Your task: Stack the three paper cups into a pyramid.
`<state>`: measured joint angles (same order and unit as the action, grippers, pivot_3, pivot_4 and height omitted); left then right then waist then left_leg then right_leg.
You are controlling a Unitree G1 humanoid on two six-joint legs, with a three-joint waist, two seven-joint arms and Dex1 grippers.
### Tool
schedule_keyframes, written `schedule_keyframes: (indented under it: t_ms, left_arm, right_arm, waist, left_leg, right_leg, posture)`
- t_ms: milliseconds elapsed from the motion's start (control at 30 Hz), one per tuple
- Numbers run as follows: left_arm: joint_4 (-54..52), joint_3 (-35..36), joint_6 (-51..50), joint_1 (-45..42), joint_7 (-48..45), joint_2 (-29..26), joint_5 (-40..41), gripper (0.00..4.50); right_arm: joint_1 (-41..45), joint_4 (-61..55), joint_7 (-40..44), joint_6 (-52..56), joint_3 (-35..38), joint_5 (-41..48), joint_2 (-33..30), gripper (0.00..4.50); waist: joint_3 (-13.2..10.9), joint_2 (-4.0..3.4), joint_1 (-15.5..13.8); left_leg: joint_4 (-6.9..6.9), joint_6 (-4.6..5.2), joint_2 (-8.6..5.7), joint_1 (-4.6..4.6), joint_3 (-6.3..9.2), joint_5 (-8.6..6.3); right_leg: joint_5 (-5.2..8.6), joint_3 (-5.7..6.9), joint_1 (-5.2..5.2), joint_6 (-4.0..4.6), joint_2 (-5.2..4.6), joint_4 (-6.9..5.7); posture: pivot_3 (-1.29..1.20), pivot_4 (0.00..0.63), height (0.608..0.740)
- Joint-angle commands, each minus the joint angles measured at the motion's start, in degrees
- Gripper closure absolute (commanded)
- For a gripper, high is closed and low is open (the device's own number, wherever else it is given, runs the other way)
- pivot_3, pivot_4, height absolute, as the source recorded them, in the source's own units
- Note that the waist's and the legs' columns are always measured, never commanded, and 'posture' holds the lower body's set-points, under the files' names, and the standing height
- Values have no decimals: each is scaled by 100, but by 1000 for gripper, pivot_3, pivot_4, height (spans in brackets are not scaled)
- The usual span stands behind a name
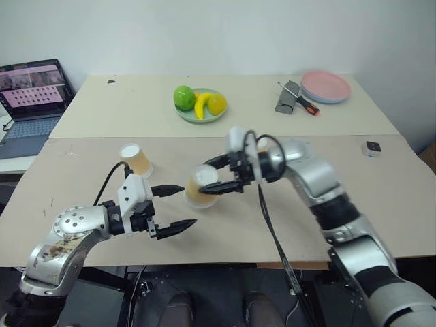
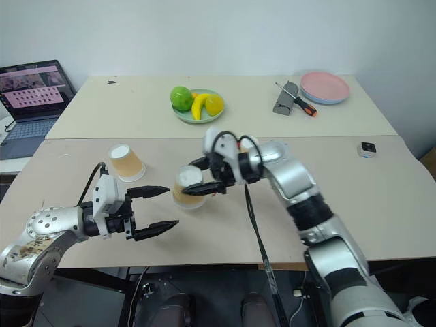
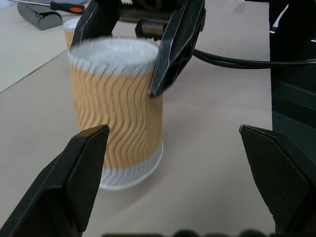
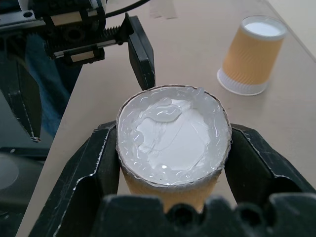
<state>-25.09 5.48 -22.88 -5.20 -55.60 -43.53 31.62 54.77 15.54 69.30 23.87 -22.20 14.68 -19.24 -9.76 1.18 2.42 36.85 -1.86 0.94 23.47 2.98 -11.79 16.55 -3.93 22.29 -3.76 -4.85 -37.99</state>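
While right tool [image 1: 219,178] pinches inverted cup [image 1: 203,185] at mid-counter [image 1: 82,197], left tool [image 1: 178,206] waits spread just beside. Second cup [image 1: 137,160] stands apart; third partly hidden behind right tool. Pyramid unbuilt: base pairing, topping remain.

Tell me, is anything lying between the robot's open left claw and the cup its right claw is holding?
No. In the left eye view, bare table separates the open left claw from the cup gripped by the right claw.
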Motion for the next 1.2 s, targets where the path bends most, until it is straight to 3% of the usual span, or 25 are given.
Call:
schedule_keyframes:
  t_ms: [33,533,567,667,733,1033,1200]
  left_arm:
    - [-290,316,5,157,43,-125,75,0]
    - [-736,1147,-132,943,220,-329,143,0]
    - [-753,1153,-138,956,233,-328,145,0]
    - [-774,1163,-140,973,261,-327,149,0]
    - [-773,1163,-134,971,271,-324,147,0]
    - [-685,1038,-129,806,305,-295,132,0]
    - [-579,964,-98,728,267,-277,103,0]
  right_arm:
    - [386,673,189,-506,79,-170,195,1749]
    - [898,2587,360,-1707,241,-812,565,1749]
    - [914,2637,346,-1729,261,-829,588,768]
    - [941,2735,296,-1811,315,-882,644,47]
    - [951,2752,271,-1874,345,-917,664,47]
    - [704,1525,479,-1370,638,-697,163,47]
    - [229,-354,722,-200,1009,-84,-524,47]
  waist:
    - [0,0,8]
    - [-1,-2,34]
    - [-1,-2,38]
    - [-1,-2,37]
    - [-1,-2,38]
    - [-2,-3,24]
    - [-2,-3,12]
  left_leg:
    - [0,0,0,-1,-1,0]
    - [-3,0,3,-6,-1,0]
    - [-4,-1,3,-6,-1,0]
    - [-5,-1,3,-7,-1,0]
    - [-5,-1,3,-7,-2,0]
    - [-5,-1,3,-4,-1,0]
    - [-5,-1,3,-1,0,-1]
  right_leg:
    - [0,0,2,0,0,-1]
    - [0,0,2,1,1,-3]
    - [0,0,3,1,1,-4]
    - [-1,0,3,1,1,-6]
    - [-1,0,3,2,1,-5]
    - [-1,0,5,1,1,-4]
    - [-1,0,4,1,1,-2]
  posture:
    - [0,150,740]
    - [0,150,740]
    - [0,150,740]
    - [0,150,740]
    - [0,150,740]
    - [0,150,740]
    - [0,150,740]
